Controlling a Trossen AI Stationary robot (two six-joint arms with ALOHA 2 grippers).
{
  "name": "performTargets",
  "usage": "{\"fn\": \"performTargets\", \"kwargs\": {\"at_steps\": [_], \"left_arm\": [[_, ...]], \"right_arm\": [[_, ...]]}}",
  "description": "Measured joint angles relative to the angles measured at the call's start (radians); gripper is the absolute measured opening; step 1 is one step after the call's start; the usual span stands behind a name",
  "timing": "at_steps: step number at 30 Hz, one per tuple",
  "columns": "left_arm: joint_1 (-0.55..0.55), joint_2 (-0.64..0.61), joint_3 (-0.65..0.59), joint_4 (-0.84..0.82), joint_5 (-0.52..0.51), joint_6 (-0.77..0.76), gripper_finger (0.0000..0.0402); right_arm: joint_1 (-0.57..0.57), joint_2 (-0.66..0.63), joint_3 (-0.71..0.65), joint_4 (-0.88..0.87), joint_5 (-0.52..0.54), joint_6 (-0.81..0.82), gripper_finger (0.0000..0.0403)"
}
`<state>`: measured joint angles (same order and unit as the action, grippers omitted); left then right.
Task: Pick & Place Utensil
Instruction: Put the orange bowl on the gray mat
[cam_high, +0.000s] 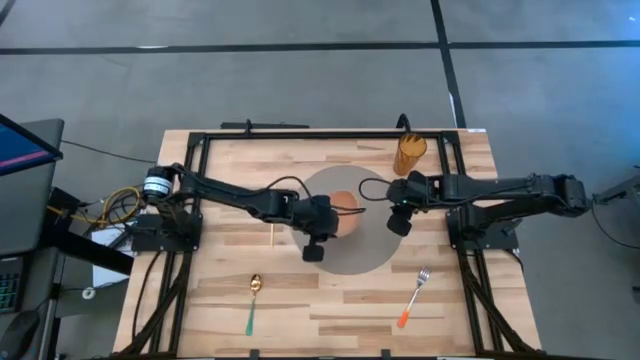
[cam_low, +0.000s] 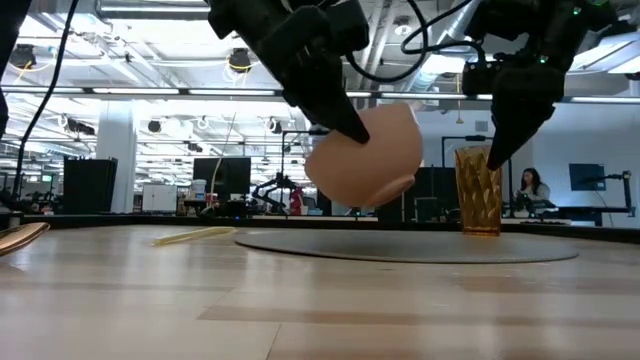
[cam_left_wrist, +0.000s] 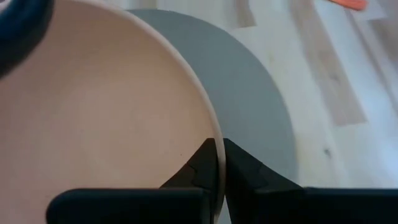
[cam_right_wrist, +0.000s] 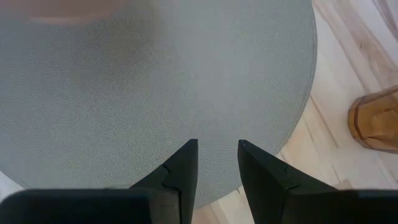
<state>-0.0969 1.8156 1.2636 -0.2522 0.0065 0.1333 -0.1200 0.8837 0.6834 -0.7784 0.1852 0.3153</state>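
The left gripper (cam_left_wrist: 219, 163) is clamped on the rim of a smooth pale pink round bowl (cam_left_wrist: 99, 124): one dark finger lies inside the rim, the other outside, with only the thin wall between them. In the low view the bowl (cam_low: 365, 155) hangs tilted from that gripper (cam_low: 345, 125), clear of the round grey mat (cam_low: 400, 246) below it. The right gripper (cam_right_wrist: 217, 158) holds nothing; its fingers stand a narrow gap apart above the mat (cam_right_wrist: 155, 93), with bare grey surface showing between them.

The bowl is plain, matte and unmarked, its opening facing the left wrist camera. From above it (cam_high: 345, 208) lies just ahead of the left gripper (cam_high: 322, 232), over the mat (cam_high: 350, 255), and between the two grippers; the right gripper (cam_high: 398, 210) hovers near its other side.

Only the high view shows the utensils whole: a gold-bowled spoon with a teal handle (cam_high: 253, 303) and a silver fork with an orange handle (cam_high: 413, 297), both on the light wooden table (cam_high: 330, 310), well in front of the grippers. An amber ribbed glass tumbler (cam_high: 409, 153) stands beside the right gripper; the low view shows it upright (cam_low: 478, 190), and there alone the gap under the bowl is plain. A thin pale stick (cam_high: 273, 235) lies near the left arm.
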Motion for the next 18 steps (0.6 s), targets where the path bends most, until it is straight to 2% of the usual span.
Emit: {"fn": "performTargets", "kwargs": {"at_steps": [10, 18], "left_arm": [[0.019, 0.0, -0.066, 0.043, -0.02, -0.003, 0.0017], [0.004, 0.0, -0.07, 0.116, -0.017, -0.003, 0.0026]], "right_arm": [[0.0, 0.0, 0.0, 0.001, 0.0, 0.0, 0.0107], [0.0, 0.0, 0.0, 0.001, 0.0, -0.003, 0.0107]]}}
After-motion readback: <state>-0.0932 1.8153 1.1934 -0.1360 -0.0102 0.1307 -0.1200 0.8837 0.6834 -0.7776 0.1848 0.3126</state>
